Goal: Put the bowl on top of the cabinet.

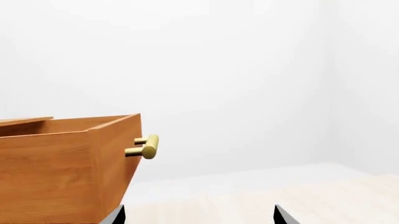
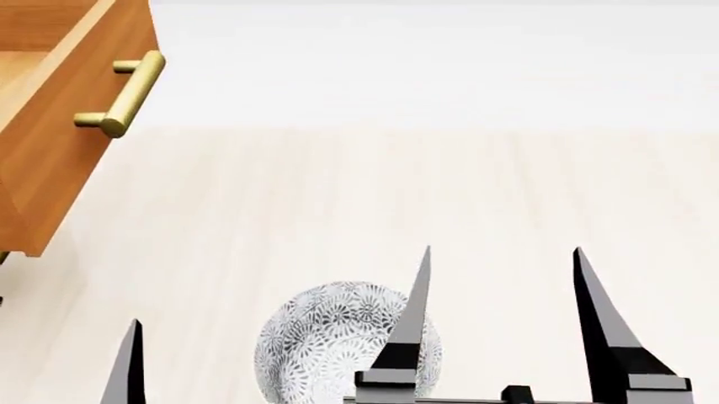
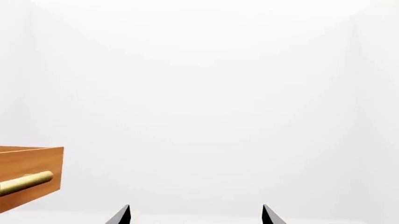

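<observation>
One bowl [image 2: 337, 341], patterned in black on white, is seen in the head view lying on the pale floor [image 2: 450, 194] at the near edge of that view, partly hidden behind the inner finger of the right gripper [image 2: 500, 278]. That gripper is spread wide and empty, its two dark fingers raised in front of the bowl; whether the nearer finger touches the bowl cannot be told. Of the left gripper [image 1: 198, 214] only the tips are shown, apart and holding nothing. The step in hand is judged to be the approach before the pick: nothing is yet gripped. For the next move a gripper would have to be lowered to the rim, closed on it, and the bowl then lifted and carried toward the far left. There one cabinet [image 2: 56, 109] is seen, only in part, with what looks like an open drawer and one brass handle [image 2: 124, 93]; its top is not shown. Counted: one bowl, one cabinet, one handle, two grippers.
</observation>
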Available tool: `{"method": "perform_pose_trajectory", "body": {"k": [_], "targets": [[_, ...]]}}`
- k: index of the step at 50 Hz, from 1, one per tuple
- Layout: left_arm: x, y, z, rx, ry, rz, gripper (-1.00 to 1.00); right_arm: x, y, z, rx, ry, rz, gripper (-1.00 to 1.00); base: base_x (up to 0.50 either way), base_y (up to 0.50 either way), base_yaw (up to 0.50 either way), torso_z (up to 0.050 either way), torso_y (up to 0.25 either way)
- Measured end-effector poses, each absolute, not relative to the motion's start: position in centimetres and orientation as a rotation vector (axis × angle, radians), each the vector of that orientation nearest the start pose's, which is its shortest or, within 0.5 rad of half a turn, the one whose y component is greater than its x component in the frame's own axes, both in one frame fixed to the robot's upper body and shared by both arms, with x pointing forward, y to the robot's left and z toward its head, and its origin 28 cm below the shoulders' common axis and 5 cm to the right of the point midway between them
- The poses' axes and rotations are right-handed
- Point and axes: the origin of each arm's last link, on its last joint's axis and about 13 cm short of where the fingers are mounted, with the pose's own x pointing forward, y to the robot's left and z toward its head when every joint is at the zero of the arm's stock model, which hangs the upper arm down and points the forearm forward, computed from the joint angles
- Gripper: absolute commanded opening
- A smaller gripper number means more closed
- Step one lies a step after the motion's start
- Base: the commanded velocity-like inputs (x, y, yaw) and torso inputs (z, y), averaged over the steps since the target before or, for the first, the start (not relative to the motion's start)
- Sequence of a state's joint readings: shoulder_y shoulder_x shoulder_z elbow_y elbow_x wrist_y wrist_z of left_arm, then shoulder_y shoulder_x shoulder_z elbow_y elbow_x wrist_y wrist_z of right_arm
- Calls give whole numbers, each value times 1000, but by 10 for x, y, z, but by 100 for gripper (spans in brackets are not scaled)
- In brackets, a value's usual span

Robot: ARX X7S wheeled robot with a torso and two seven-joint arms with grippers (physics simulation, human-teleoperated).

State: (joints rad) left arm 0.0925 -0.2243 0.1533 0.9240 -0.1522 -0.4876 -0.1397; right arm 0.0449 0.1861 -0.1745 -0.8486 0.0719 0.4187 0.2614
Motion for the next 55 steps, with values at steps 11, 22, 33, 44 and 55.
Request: {"method": "perform_pose_trajectory", "body": {"k": [11, 22, 33, 44, 55], "targets": [[152, 198, 145, 31, -304, -163, 100, 178, -86, 160, -67, -454, -8, 100, 0, 386, 0, 0, 0], [152, 199, 144, 31, -302, -163, 100, 177, -85, 160, -88, -453, -2, 100, 0, 500, 0, 0, 0], [152, 198, 144, 31, -300, -164, 100, 177, -85, 160, -93, -454, 1, 100, 0, 500, 0, 0, 0], [152, 198, 144, 31, -297, -166, 100, 176, -85, 161, -91, -454, 1, 100, 0, 500, 0, 0, 0], [152, 198, 143, 29, -295, -165, 100, 176, -85, 161, -83, -453, -1, 100, 0, 500, 0, 0, 0]]}}
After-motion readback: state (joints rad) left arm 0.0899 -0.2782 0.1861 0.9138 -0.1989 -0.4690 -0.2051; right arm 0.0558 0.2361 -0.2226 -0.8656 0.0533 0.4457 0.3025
